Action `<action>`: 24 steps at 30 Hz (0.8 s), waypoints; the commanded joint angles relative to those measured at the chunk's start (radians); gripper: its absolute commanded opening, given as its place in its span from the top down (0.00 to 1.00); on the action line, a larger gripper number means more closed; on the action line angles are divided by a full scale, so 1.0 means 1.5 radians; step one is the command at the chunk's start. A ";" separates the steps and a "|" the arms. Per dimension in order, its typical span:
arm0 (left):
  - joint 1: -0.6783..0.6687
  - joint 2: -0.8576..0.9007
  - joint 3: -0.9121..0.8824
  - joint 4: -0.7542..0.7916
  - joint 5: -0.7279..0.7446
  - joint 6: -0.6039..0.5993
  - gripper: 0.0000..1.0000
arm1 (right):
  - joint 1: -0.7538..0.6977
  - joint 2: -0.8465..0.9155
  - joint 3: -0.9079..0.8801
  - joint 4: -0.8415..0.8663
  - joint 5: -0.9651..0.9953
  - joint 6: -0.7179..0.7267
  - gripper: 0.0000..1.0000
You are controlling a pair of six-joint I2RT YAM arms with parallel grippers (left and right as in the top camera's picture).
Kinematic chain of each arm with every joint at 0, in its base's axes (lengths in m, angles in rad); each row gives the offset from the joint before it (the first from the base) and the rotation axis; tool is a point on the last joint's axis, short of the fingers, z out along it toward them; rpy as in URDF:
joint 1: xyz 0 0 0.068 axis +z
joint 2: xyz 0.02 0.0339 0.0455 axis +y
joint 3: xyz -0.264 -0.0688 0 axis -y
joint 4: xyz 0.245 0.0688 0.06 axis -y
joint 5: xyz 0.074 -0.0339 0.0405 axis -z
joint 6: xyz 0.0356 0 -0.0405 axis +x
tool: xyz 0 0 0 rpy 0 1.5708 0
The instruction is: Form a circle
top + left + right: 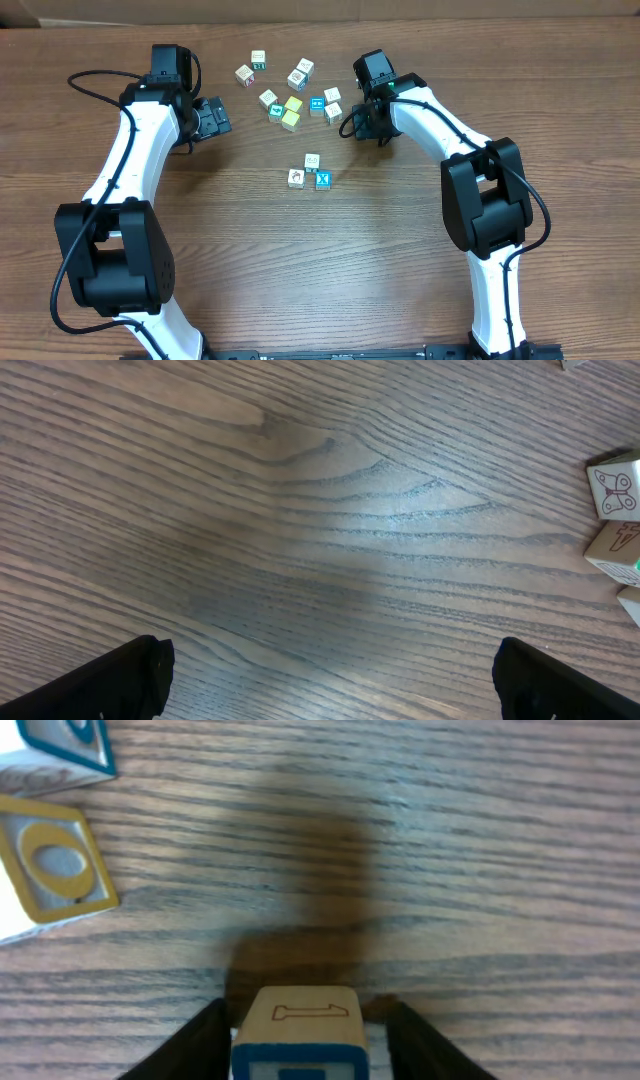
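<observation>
Plainly falls to the right gripper (364,123). Hangs at the right-hand fringe of the loose scatter (290,105), jaws half-closed on either flank of a blue-edged cube (300,1025); is not clamped on it. Finds the circle (311,172) well apart from that scatter, out on bare table (400,250) toward the middle: a tight knot of white and blue cubes. From the cube between the right jaws, lies to the robot's left and back toward the arm bases, on a diagonal with nothing standing in between. Needs, by that reckoning, a short carry inward and leftward, then a set-down against the knot's near side, the side facing the right arm. Puts the left gripper (216,117) farther off, beyond the scatter's other flank, jaws spread wide over plain wood and holding nothing. Has no long axis to mind, being a cube; matters only to keep its faces square to its neighbours on landing. Risks nudging the knot apart if brought in too low.
</observation>
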 commanded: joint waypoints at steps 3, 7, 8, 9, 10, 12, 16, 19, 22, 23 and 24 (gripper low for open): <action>-0.004 0.005 0.010 -0.002 -0.008 0.001 0.00 | 0.001 0.004 0.021 -0.007 0.007 -0.001 0.50; -0.004 0.005 0.010 -0.002 -0.008 0.001 0.00 | 0.001 0.004 0.044 -0.030 0.007 0.000 0.50; -0.004 0.005 0.010 -0.002 -0.008 0.001 0.01 | 0.001 0.004 0.046 -0.032 0.007 -0.001 0.50; -0.004 0.005 0.010 -0.002 -0.008 0.001 0.00 | 0.001 0.004 0.047 -0.032 0.007 0.000 0.51; -0.004 0.005 0.010 -0.002 -0.008 0.001 0.01 | 0.001 0.004 0.049 -0.032 0.007 -0.001 0.51; -0.004 0.005 0.010 -0.002 -0.008 0.001 0.00 | 0.001 0.003 0.049 -0.029 0.007 -0.001 0.51; -0.004 0.005 0.010 -0.002 -0.008 0.001 0.00 | 0.001 0.003 0.049 -0.032 0.007 -0.001 0.55; -0.004 0.005 0.010 -0.002 -0.008 0.001 0.00 | 0.001 0.003 0.049 -0.032 0.007 -0.001 0.59; -0.004 0.005 0.010 -0.002 -0.008 0.001 0.00 | 0.001 0.003 0.049 -0.032 0.007 -0.001 0.60; -0.004 0.005 0.010 -0.002 -0.008 0.001 0.00 | 0.001 0.003 0.049 -0.032 0.007 0.000 0.60; -0.004 0.005 0.010 -0.002 -0.008 0.001 0.01 | 0.001 0.003 0.049 -0.032 0.007 0.000 0.60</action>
